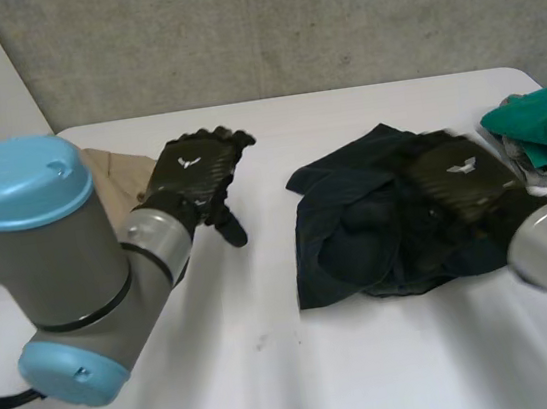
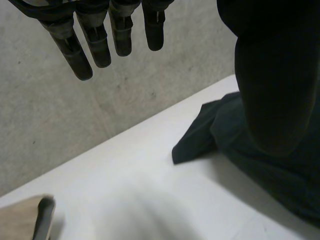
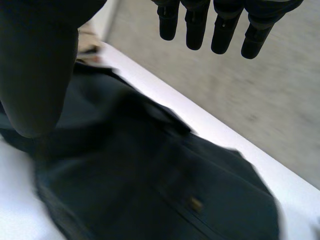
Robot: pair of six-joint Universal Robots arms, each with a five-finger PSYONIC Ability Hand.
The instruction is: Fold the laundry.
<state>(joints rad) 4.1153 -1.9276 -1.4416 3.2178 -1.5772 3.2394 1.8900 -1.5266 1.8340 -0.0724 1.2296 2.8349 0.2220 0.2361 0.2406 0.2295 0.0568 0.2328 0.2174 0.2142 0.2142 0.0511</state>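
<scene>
A crumpled dark navy garment (image 1: pixel 359 244) lies on the white table (image 1: pixel 275 366), right of centre, its far edge short of the table's back edge. The right hand (image 1: pixel 460 178) is held over the garment's right part. Its fingers (image 3: pixel 199 27) are stretched straight and kept apart from the thumb, with nothing clasped — whether the palm touches the cloth cannot be told. The left hand (image 1: pixel 194 175) is held over bare table, well apart from the garment's left edge. Its fingers (image 2: pixel 80 52) are straight and slightly spread, with nothing between them and the thumb.

A tan cloth (image 1: pixel 113 170) at the table's far left is partly hidden by the left arm. A heap of teal and grey cloths (image 1: pixel 541 129) is piled at the table's right edge, near the garment and the right arm. A grey concrete wall (image 1: pixel 280 22) is set close behind the table. Bare tabletop is left in front of the garment and between it and the left hand — the widest open stretch.
</scene>
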